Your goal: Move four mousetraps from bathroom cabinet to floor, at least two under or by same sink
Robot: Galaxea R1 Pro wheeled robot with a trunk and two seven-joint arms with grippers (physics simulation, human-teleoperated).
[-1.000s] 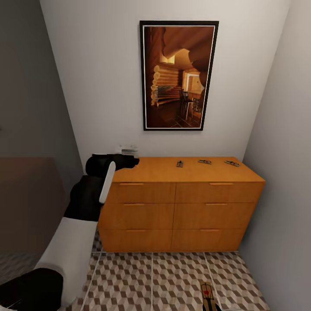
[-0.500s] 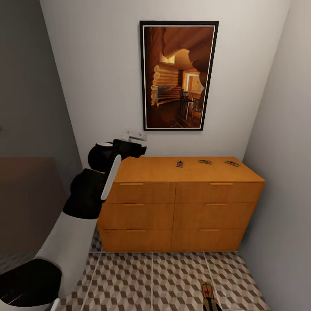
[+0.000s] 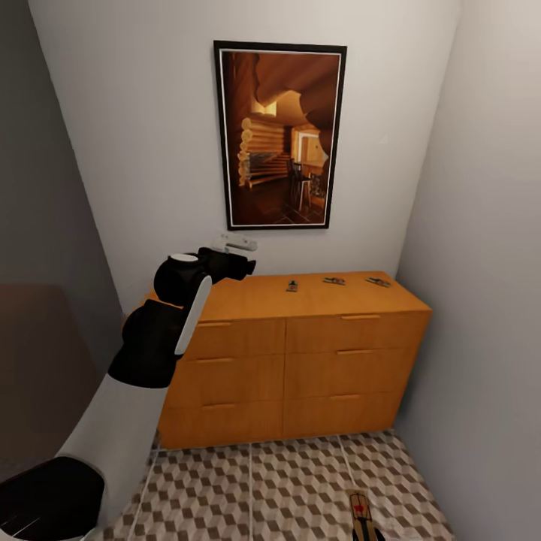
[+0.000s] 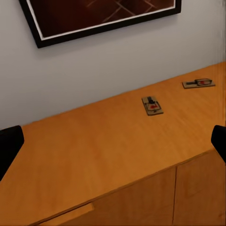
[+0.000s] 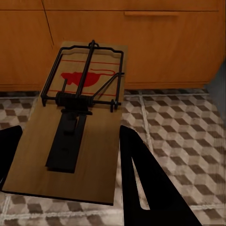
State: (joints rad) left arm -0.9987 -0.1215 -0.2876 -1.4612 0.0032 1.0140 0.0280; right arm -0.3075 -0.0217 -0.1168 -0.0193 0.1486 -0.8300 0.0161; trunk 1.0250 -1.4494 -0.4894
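We stand in a narrow bathroom corner with pale walls and a bathroom floor (image 3: pixel 248 488) of brown, beige and white cube-pattern tiles. Nearest us, at about five o'clock in the head view, one mousetrap (image 3: pixel 363 515) shows at the lower edge above the tiles. In the right wrist view this same held mousetrap (image 5: pixel 75 127) lies flat between the dark fingers (image 5: pixel 146 188) of our right gripper (image 5: pixel 66 160), which are closed against its wooden edges; its red mark and wire bar face up, with the tiles and the cabinet's drawer fronts (image 5: pixel 132 42) beyond it.

At nine o'clock our left arm (image 3: pixel 150 353) rises in white and black toward the cabinet's left end. Its left gripper (image 3: pixel 229 255) hovers above that end of the top; in the left wrist view the dark fingers (image 4: pixel 9 146) sit at the two sides of the picture, spread wide with nothing between them.

Further on stands the cabinet (image 3: pixel 300 361), orange-brown, against the far wall. On its flat top three mousetraps lie in a row toward one o'clock: the nearest trap (image 3: pixel 291 285), a middle trap (image 3: pixel 333 281) and a far trap (image 3: pixel 378 282), each apart from the others. The left wrist view shows the nearest trap (image 4: pixel 152 105) and the middle one (image 4: pixel 198 83) on the wood.

Beyond, at twelve o'clock, a dark-framed picture (image 3: pixel 279 135) hangs on the wall.
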